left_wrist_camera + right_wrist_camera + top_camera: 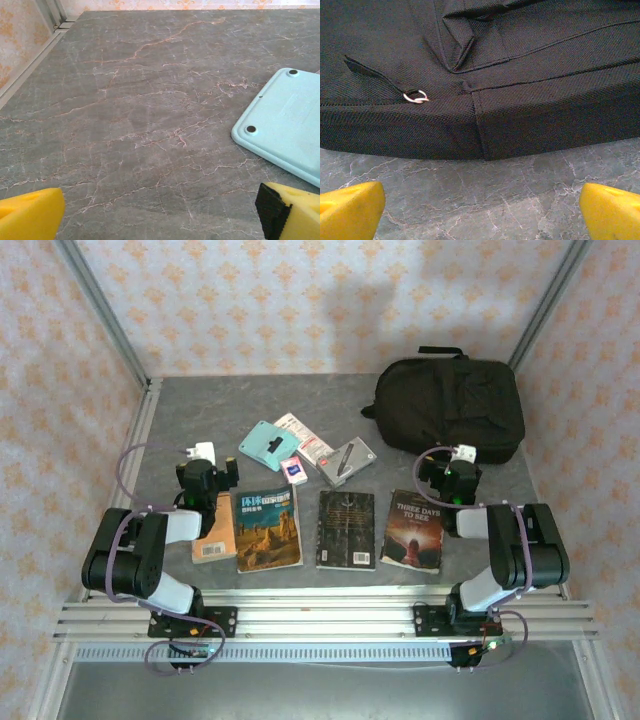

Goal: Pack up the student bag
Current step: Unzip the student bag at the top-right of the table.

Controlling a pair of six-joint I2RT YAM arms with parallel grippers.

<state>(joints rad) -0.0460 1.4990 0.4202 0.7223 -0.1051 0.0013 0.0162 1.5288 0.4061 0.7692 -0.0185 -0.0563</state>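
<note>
Two claws are mine, and both stand with jaws spread wide and nothing between them.

1. Position. In the overhead view my right claw [455, 472] sits right of centre, just below the near edge of the student bag [450, 408]. The bag lies flat in the upper right of the frame on the table [200, 410]. In the right wrist view the bag's side wall runs across the upper half of the frame. My yellow fingertips [350, 210] occupy the lower corners, apart from the fabric, with a strip of table between. My left claw [207, 475] sits at centre left of the overhead view, well apart from the bag.

2. Bag material. Black woven cloth, coarse weave, soft rounded-box shape, straight stitched seams. A small metal ring [416, 97] hangs from a black tab at centre left.

3. Surroundings. The table is grey, stone-patterned, with pale veins. In the left wrist view a teal plastic case [285, 120] lies at the right edge: smooth, round-cornered, with two dark round feet. A row of four books [345, 528] lies at lower centre overhead.
</note>
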